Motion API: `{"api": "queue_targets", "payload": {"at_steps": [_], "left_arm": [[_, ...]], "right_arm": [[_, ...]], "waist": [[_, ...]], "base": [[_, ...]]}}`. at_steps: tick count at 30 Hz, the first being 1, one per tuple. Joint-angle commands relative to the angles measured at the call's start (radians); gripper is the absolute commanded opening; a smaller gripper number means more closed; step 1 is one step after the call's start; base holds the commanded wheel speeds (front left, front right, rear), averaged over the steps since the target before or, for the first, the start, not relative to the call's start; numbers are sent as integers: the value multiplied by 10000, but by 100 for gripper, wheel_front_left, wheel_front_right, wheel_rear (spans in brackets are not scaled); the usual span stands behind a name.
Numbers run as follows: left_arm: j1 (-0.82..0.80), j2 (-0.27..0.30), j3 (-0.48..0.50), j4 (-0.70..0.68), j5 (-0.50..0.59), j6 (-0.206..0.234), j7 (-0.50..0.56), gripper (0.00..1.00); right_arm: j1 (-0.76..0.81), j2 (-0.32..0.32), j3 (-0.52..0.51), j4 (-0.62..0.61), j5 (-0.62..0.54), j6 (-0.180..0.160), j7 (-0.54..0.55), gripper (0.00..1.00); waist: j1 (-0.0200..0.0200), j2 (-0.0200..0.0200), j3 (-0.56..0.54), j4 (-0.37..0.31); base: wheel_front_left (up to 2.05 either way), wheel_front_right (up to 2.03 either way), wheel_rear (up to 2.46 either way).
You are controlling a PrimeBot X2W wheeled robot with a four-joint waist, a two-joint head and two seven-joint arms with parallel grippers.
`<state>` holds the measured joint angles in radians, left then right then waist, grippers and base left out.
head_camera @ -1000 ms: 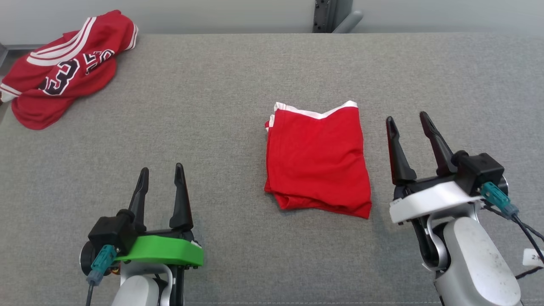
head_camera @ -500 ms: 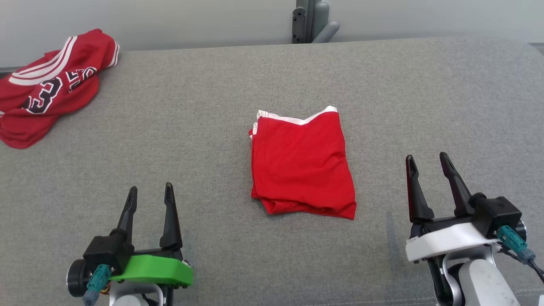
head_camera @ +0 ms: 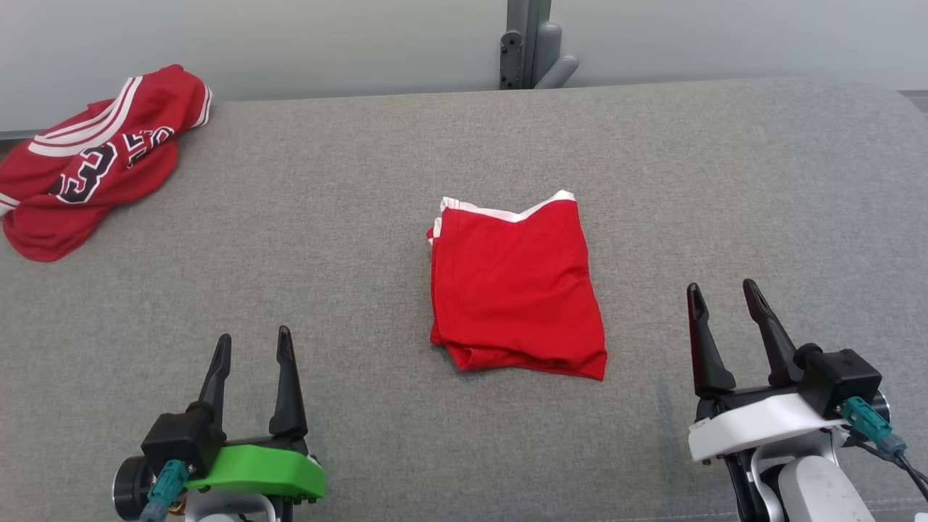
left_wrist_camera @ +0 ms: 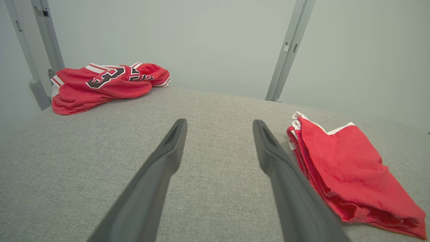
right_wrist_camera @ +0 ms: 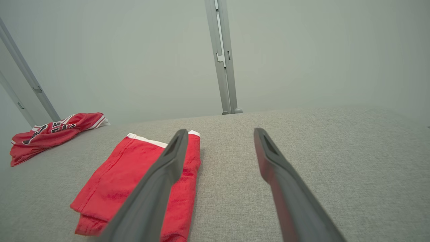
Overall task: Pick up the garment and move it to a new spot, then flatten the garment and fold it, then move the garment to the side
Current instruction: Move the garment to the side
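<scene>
A red garment [head_camera: 515, 290] with a white band lies folded into a neat rectangle in the middle of the grey padded table [head_camera: 326, 217]. It also shows in the left wrist view [left_wrist_camera: 346, 161] and the right wrist view [right_wrist_camera: 124, 178]. My left gripper [head_camera: 254, 335] is open and empty near the front edge, well to the garment's left. The left wrist view has its two fingers spread over bare cloth [left_wrist_camera: 220, 121]. My right gripper [head_camera: 723, 286] is open and empty, a short way off the garment's lower right corner [right_wrist_camera: 220, 130].
A crumpled red jersey [head_camera: 94, 167] with white stripes and dark numerals lies at the table's far left corner [left_wrist_camera: 107, 82] [right_wrist_camera: 50, 134]. A grey metal post [head_camera: 529, 43] rises behind the far edge. Bare table surface stretches right of the folded garment.
The head camera has shifted. My right gripper has drawn back from beside the garment's right edge toward the near edge. My left gripper has also drawn back a little. Garment unmoved.
</scene>
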<state>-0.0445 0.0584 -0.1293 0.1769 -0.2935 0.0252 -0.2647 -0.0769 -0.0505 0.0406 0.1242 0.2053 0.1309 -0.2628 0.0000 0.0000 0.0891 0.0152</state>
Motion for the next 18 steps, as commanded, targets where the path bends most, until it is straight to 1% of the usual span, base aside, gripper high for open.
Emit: {"api": "queue_targets", "payload": {"at_steps": [1,18], "left_arm": [[180,0,54,40,139,-67,4,100],[317,-56,95,73,223,-104,4,100]], "right_arm": [[106,-2,27,38,56,-4,-23,100],[173,-3,90,123,115,-4,15,100]], "waist": [[0,0,-41,-4],[0,0,-199,-18]], "base": [[0,0,0],[0,0,0]]}}
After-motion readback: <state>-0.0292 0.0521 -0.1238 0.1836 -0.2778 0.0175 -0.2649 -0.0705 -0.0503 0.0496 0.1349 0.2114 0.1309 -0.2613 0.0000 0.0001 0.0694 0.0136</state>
